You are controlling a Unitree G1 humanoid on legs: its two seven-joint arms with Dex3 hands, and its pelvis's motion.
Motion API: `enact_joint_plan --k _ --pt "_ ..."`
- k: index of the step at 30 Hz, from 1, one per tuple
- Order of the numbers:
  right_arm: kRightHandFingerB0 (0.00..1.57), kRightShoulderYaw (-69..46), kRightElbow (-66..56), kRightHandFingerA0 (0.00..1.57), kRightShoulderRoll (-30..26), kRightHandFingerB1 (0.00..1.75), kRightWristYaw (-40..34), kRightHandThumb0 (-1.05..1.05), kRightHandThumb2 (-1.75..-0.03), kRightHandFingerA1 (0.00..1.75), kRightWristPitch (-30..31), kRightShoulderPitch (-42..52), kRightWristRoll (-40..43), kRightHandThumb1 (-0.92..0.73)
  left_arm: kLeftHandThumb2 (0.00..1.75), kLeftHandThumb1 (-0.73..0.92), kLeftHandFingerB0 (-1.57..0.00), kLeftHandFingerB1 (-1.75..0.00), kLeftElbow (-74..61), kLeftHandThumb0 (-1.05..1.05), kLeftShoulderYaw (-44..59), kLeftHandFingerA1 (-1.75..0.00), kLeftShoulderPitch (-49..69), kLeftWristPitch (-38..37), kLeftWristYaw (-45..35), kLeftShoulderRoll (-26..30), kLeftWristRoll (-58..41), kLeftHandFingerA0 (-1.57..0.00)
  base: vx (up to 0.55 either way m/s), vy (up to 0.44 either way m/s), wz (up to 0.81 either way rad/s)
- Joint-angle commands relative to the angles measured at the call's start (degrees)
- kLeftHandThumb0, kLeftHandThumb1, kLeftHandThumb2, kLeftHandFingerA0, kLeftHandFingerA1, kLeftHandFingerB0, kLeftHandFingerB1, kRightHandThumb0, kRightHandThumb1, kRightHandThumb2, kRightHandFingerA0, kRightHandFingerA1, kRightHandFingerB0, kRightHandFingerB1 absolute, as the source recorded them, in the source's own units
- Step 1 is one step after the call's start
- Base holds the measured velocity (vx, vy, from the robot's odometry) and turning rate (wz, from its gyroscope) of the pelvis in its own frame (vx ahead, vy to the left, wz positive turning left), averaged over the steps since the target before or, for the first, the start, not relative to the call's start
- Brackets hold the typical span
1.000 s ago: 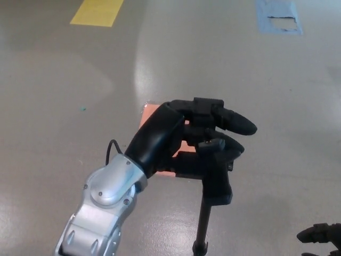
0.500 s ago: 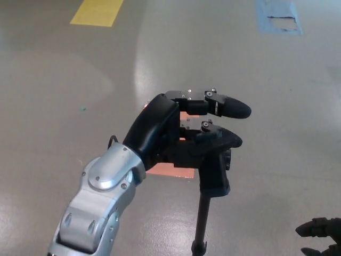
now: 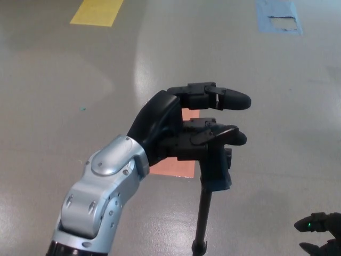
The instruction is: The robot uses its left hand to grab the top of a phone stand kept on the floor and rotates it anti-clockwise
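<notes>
Head view. The left robot hand (image 3: 186,128) occupies the centre of the frame, its silver forearm (image 3: 98,200) entering from 7 o'clock. The phone stand (image 3: 213,170) stands upright on the grey floor (image 3: 64,106); its black head lies just at 5 o'clock of the palm, and its thin pole (image 3: 202,218) runs down toward 6 o'clock. The lower fingers (image 3: 216,136) and thumb appear wrapped on the top of the head, while the upper finger (image 3: 226,98) is extended free above it. An orange mat (image 3: 176,166) lies on the floor behind the hand. At 4 o'clock, in the frame's corner, the right robot hand (image 3: 319,234) shows only partly; it is spread open.

Technique: turn the wrist about the pole's own axis, keeping the grip firm and level, so that the head rotates anti-clockwise without levering the stand sideways and tipping its base.
</notes>
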Motion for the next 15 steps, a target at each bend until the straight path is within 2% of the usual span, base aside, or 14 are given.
enact_joint_plan --k 1,2,8,9,12,13,14,15 --pt "0.20 -0.20 0.49 0.49 -1.58 0.42 1.67 -0.56 -0.85 0.52 1.08 -1.75 -0.06 -0.62 0.60 0.68 -0.77 -0.47 5.88 -0.20 6.84 -0.59 -6.89 25.67 -0.03 -1.58 -12.80 -0.97 0.00 0.000 0.00" --pt "0.25 -0.12 0.46 0.56 -1.62 0.31 1.58 -0.49 -0.62 0.39 1.14 -1.85 -0.18 -0.76 0.60 0.69 -0.78 -0.47 6.35 -0.20 7.03 -0.59 -7.40 26.61 0.19 -1.66 -12.85 -0.97 0.00 0.000 0.00" --pt "0.23 -0.02 0.53 0.53 -1.64 0.31 1.61 -0.49 -0.63 0.38 1.33 -2.26 -0.30 -0.77 0.61 0.69 -0.74 -0.48 7.76 -0.18 7.31 -0.61 -8.90 29.24 -0.08 -1.35 -13.26 -0.94 0.00 0.000 0.00" --pt "0.19 0.00 0.55 0.45 -1.71 0.42 1.89 -0.55 -0.84 0.51 0.99 -2.28 -0.27 -0.63 0.60 0.69 -0.73 -0.48 8.10 -0.18 7.25 -0.61 -9.19 29.59 -0.18 -1.31 -13.26 -0.94 0.00 0.000 0.00" --pt "0.19 0.02 0.69 0.46 -1.80 0.42 2.15 -0.55 -0.84 0.51 0.40 -2.37 -0.26 -0.63 0.61 0.69 -0.74 -0.48 8.86 -0.18 7.15 -0.61 -9.87 30.17 -0.61 -1.14 -13.29 -0.94 0.00 0.000 0.00" --pt "0.25 0.09 0.77 0.51 -1.78 0.32 1.95 -0.48 -0.63 0.37 0.49 -2.47 -0.38 -0.77 0.61 0.69 -0.73 -0.48 9.30 -0.19 7.05 -0.60 -10.16 30.22 -1.04 -1.05 -13.37 -0.93 0.00 0.000 0.00" --pt "0.25 0.18 0.84 0.51 -1.76 0.32 1.74 -0.48 -0.63 0.37 0.62 -2.58 -0.52 -0.77 0.61 0.69 -0.73 -0.48 9.81 -0.19 6.97 -0.60 -10.52 30.36 -1.52 -0.96 -13.48 -0.93 0.00 0.000 0.00" --pt "0.10 0.22 0.74 0.43 -1.75 0.45 1.68 -0.38 -0.99 0.60 0.72 -2.60 -0.57 -0.55 0.61 0.69 -0.73 -0.47 9.97 -0.20 6.83 -0.60 -10.66 30.40 -1.71 -0.89 -13.43 -0.93 0.00 0.000 0.00"
